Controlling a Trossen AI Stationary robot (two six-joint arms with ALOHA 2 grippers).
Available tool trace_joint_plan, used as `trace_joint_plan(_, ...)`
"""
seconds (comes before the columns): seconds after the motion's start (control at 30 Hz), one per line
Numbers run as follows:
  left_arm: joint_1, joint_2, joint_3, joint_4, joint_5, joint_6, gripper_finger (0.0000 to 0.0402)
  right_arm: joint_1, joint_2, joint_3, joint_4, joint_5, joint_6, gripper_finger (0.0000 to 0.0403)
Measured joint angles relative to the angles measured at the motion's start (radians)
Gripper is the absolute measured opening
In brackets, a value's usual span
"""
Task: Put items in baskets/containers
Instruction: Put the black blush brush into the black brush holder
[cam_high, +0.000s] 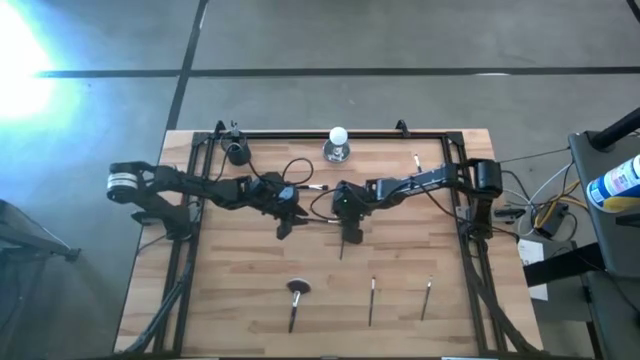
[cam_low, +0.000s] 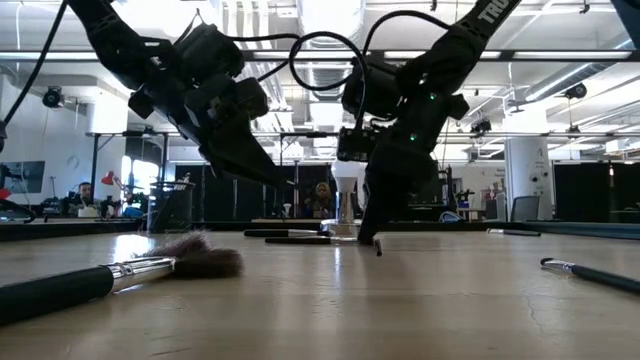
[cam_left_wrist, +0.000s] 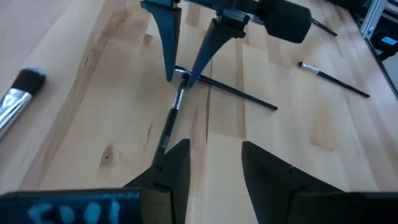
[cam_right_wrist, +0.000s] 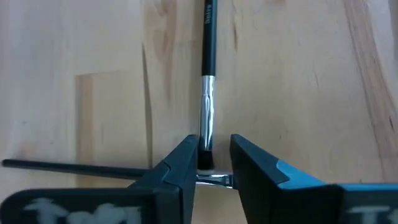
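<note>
Straddling a thin brush (cam_right_wrist: 207, 99) at table centre, right gripper (cam_right_wrist: 210, 163) fingers parted, not clamped; left gripper (cam_left_wrist: 214, 163) open just left of centre. Risk: closing off-centre on the ferrule, rolling it onto the crossing brush (cam_left_wrist: 239, 92). Counted from overhead: seven brushes visible, one fluffy (cam_high: 297, 290); one black cup (cam_high: 237, 152) at eleven o'clock.

We see three brushes (cam_high: 371, 300) lying along the worktop's (cam_high: 230, 290) near edge, the cup (cam_high: 237, 153) far left, the ball (cam_high: 338, 143) at far centre.
</note>
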Motion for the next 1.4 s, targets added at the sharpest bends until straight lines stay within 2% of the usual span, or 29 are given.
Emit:
trace_joint_plan(0.17, 0.000, -0.001, 0.000, -0.004, 0.003, -0.028, 0.0135, -0.001, 0.003, -0.001, 0.002, 0.005, -0.036, 0.0039)
trace_joint_plan(0.27, 0.000, -0.001, 0.001, -0.004, 0.040, -0.057, 0.0135, 0.000, -0.001, 0.000, -0.001, 0.003, -0.063, 0.0016)
trace_joint_plan(0.37, 0.000, -0.001, 0.006, -0.003, 0.072, -0.079, 0.0135, 0.002, -0.001, 0.019, -0.022, -0.001, -0.093, 0.0013)
trace_joint_plan(0.57, 0.001, -0.001, 0.027, -0.001, 0.068, -0.119, 0.0135, 0.039, -0.007, 0.107, -0.100, 0.004, -0.227, 0.0010)
trace_joint_plan(0.83, 0.001, -0.001, 0.050, -0.004, 0.069, -0.122, 0.0135, 0.092, -0.007, 0.215, -0.148, 0.090, -0.360, 0.0010)
trace_joint_plan(1.03, 0.001, -0.001, 0.052, -0.013, 0.070, -0.122, 0.0135, 0.110, -0.007, 0.266, -0.148, 0.134, -0.424, 0.0010)
trace_joint_plan(1.4, 0.000, -0.001, 0.050, -0.019, 0.070, -0.065, 0.0135, 0.110, -0.008, 0.309, -0.137, 0.135, -0.452, 0.0010)
